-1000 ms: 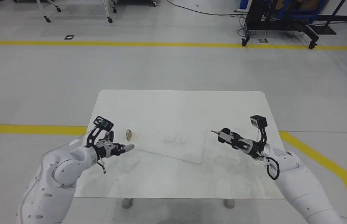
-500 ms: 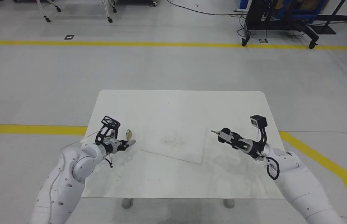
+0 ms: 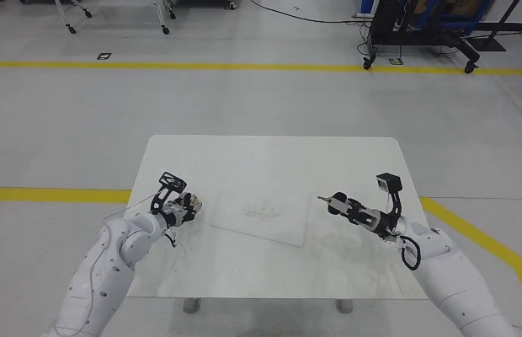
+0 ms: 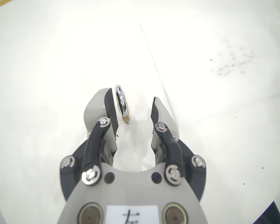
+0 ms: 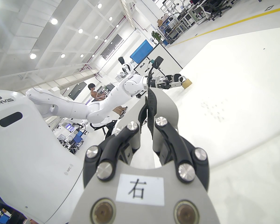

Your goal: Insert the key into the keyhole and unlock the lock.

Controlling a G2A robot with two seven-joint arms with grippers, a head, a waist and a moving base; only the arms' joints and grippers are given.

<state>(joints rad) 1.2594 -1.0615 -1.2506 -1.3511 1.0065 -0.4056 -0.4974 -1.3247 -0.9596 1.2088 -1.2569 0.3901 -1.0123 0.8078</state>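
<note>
A small brass padlock (image 4: 122, 103) with a silver shackle stands on edge on the white table (image 3: 269, 160), near its left side. My left gripper (image 4: 133, 108) is open and straddles the padlock, which sits close against one finger (image 4: 110, 108), leaving a gap to the other. From the right wrist view the padlock (image 5: 187, 83) shows just past the left gripper (image 5: 177, 81). My right gripper (image 3: 331, 202) hangs over the table's right half, shut on the key (image 3: 321, 199), whose thin metal tip pokes out toward the table's middle. Its fingers (image 5: 151, 103) are pressed together.
A thin white sheet (image 3: 261, 211) with dark speckles lies flat in the middle of the table, its edge running just beside the padlock. The table's near edge is close behind both arms. Yellow floor lines run past the table.
My left gripper has moved down to the padlock from close by and now stands around it. The right arm with the key has stayed still.
</note>
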